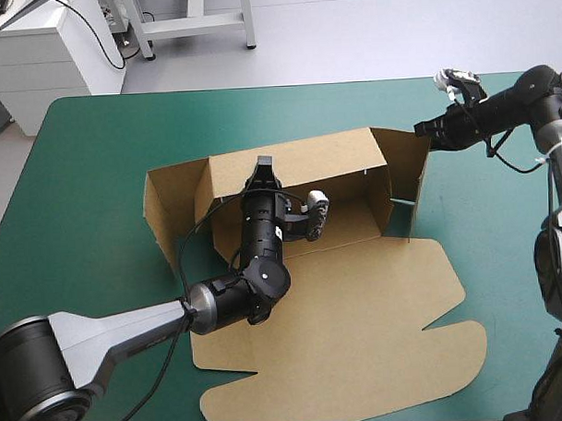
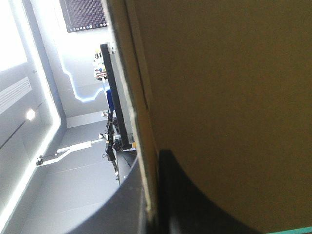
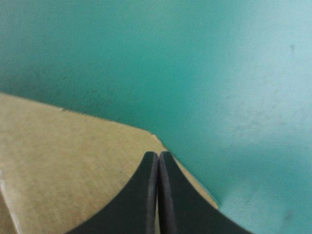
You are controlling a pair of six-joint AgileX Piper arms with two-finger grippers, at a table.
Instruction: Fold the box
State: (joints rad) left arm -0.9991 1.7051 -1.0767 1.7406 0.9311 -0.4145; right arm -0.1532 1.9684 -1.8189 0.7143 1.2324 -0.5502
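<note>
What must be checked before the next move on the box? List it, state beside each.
1. Left gripper grip: ok, fingers shut on the top edge of the back wall.
2. Back wall raised: ok.
3. Right gripper contact: cannot tell; its fingers are shut over the corner of the right flap.
4. Right flap tucked: not ok, it stands outside the tray.
5. Lid flat on the teal-green cover: ok.

Pale grey floor (image 1: 367, 32), white cabinet (image 1: 37, 55) — teal-green table (image 1: 86, 190)
</note>
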